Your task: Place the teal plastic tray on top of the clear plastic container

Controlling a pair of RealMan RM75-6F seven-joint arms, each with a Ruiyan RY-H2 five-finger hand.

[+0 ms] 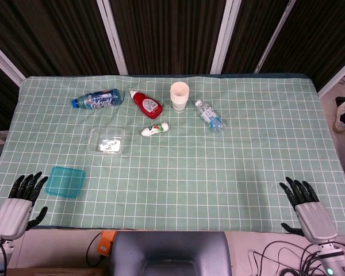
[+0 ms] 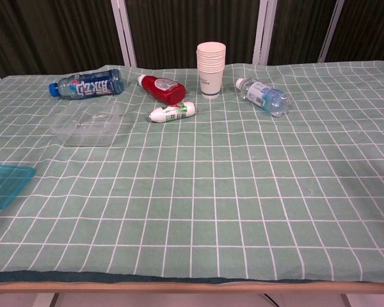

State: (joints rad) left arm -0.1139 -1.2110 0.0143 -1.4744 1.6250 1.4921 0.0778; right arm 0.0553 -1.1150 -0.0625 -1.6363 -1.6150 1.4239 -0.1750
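Left hand (image 1: 22, 202), empty with fingers spread, hovers just beside the teal tray (image 1: 65, 181).
The tray lies flat, up and right of it; the clear container (image 1: 107, 141) sits beyond. Right hand (image 1: 306, 209), also empty and spread, is well apart.

Left hand (image 1: 20, 204) raised at the near left corner, palm down, dark fingers extended and slightly apart, holding nothing, right hand (image 1: 307, 208) raised at the near right corner, same pose, fingers apparently apart, both wrists partly out of frame
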